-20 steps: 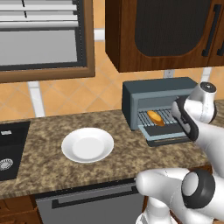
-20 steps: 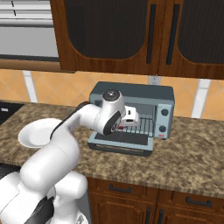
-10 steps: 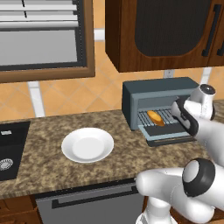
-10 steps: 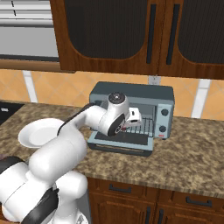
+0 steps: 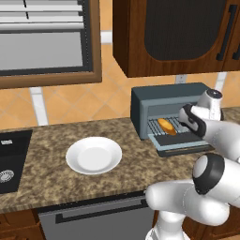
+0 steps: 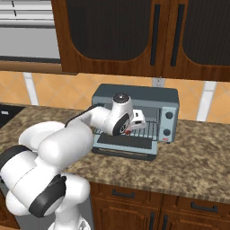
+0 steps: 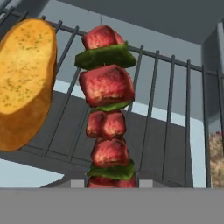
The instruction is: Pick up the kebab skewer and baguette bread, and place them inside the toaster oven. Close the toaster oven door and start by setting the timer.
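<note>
Baguette bread (image 7: pixel 24 83) fills rack's left; bare wire rack (image 7: pixel 175 122) right of kebab skewer (image 7: pixel 107 109).

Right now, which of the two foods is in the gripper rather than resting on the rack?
The kebab skewer, red chunks with green slices, rising from the gripper. The baguette bread lies on the toaster oven rack beside it.

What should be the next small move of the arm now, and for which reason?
Probably lower the skewer onto the wire rack and open the jaws. It already hangs inside the open oven, beside the bread that lies on the rack, and the plate is bare.
</note>
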You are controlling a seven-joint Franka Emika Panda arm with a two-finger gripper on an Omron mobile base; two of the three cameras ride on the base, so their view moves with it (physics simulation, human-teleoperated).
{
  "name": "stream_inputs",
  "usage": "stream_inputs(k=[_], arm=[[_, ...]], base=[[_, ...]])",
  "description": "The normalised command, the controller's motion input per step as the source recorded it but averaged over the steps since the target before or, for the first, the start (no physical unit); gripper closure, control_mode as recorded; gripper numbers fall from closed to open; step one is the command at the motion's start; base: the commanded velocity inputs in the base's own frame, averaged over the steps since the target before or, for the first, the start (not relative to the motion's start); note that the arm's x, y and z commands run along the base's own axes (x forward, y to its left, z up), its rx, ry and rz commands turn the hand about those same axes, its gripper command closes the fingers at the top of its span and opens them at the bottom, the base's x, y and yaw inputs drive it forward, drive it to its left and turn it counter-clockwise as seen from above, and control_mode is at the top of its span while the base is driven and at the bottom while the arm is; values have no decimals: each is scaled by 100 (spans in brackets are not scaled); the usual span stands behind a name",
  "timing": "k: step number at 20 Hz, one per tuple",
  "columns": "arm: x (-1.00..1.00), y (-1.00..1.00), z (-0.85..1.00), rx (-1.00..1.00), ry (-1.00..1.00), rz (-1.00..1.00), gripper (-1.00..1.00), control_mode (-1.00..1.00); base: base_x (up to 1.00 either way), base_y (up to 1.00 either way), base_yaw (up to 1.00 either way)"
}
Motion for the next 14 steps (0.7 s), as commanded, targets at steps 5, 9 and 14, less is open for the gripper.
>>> stream_inputs(k=[5, 9, 14], arm=[[3, -3, -15, 0, 5, 5, 100, -100], [0, -12, -5, 0, 0, 6, 100, -100], [0, -12, 0, 0, 0, 5, 100, -100]], base=[[0, 0, 0], [0, 0, 0], [0, 0, 0]])
